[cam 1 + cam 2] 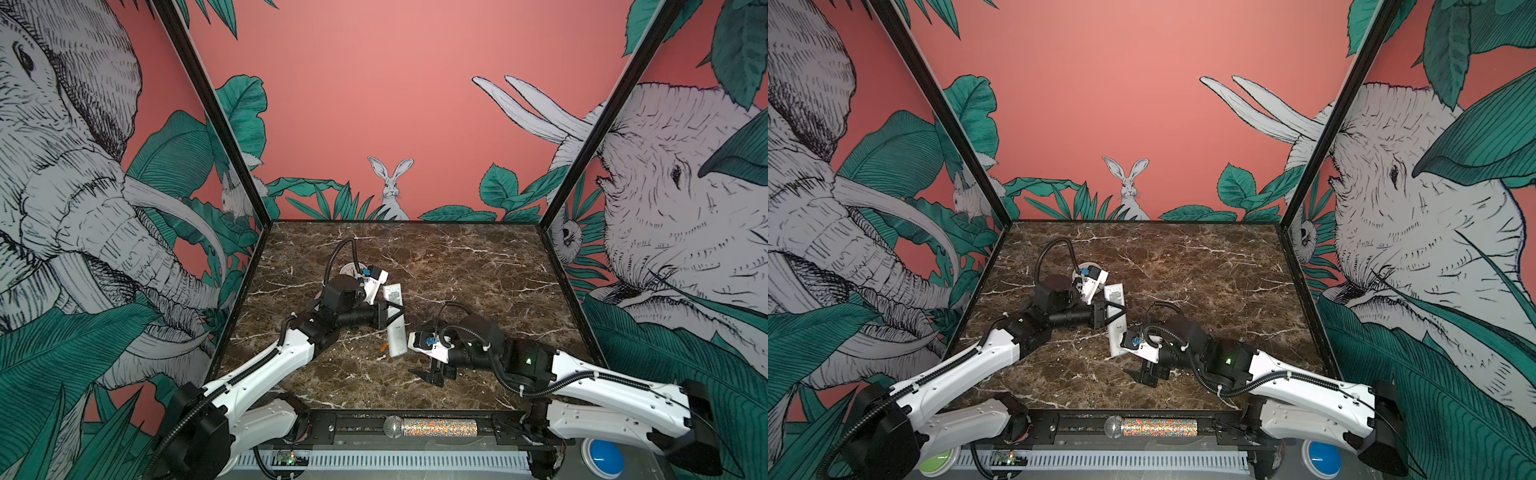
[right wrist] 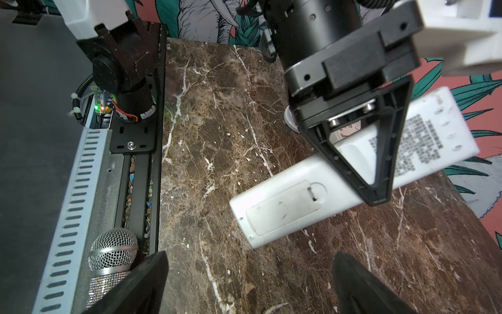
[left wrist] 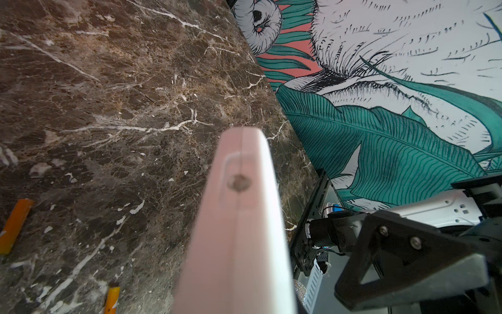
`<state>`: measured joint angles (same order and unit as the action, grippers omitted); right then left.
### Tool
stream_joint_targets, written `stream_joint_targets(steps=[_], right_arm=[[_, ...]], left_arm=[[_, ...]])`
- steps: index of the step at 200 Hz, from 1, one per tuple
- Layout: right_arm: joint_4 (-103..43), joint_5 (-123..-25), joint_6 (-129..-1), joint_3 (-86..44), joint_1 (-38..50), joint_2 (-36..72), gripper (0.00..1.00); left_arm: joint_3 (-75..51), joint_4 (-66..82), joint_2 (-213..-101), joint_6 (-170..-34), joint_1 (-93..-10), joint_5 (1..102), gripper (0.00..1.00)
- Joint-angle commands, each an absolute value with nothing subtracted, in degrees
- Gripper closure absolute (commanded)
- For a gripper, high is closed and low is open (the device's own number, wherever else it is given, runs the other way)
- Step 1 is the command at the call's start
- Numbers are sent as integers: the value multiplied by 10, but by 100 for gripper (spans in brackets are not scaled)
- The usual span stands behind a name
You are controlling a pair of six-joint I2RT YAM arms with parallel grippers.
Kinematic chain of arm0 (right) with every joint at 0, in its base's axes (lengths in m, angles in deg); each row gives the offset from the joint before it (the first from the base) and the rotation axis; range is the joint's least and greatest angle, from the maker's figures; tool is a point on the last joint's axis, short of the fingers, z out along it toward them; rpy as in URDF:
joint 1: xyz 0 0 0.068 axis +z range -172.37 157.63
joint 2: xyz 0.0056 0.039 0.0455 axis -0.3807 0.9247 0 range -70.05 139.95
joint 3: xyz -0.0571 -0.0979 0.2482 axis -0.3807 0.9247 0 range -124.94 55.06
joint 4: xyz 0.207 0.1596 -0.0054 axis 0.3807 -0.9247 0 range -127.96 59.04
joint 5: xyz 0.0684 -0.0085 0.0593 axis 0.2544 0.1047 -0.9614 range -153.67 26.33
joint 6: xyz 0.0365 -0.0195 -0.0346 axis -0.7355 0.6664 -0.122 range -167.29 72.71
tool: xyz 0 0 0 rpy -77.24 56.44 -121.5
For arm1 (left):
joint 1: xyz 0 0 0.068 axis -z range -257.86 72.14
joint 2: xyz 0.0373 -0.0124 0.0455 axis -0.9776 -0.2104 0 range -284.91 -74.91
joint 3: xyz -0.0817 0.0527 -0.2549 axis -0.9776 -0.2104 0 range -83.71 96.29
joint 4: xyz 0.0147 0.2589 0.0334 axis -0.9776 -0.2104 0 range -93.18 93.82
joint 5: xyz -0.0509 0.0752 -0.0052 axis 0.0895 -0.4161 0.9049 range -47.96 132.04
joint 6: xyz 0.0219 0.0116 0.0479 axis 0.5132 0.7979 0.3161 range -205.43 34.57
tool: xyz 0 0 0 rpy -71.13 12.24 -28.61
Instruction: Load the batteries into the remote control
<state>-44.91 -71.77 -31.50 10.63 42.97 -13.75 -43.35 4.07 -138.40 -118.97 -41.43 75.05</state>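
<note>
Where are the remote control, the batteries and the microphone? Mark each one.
remote control (image 2: 277, 214), right wrist view, battery cover on its back.
batteries (image 3: 15, 225), left wrist view, orange body of one.
microphone (image 2: 112, 251), right wrist view, mesh head.

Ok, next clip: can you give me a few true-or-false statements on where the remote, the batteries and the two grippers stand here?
1. The left gripper is shut on the remote control. True.
2. The right gripper holds a battery. False: it is open and empty, near the remote control's end.
3. The remote control's back is open, with the lid removed. False: the battery cover sits closed on the back.
4. Both batteries lie loose on the table. True.
</note>
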Motion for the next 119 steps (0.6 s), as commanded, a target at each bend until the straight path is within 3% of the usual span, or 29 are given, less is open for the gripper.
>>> stream_joint_targets(steps=[1, 119], right_arm=[[-444, -715, -286, 107, 436, -137, 5], [-419, -668, -256, 68, 459, -64, 9]], left_arm=[[-429, 52, -1382, -1197, -417, 786, 100], [-441, 58, -1382, -1205, -418, 804, 100]])
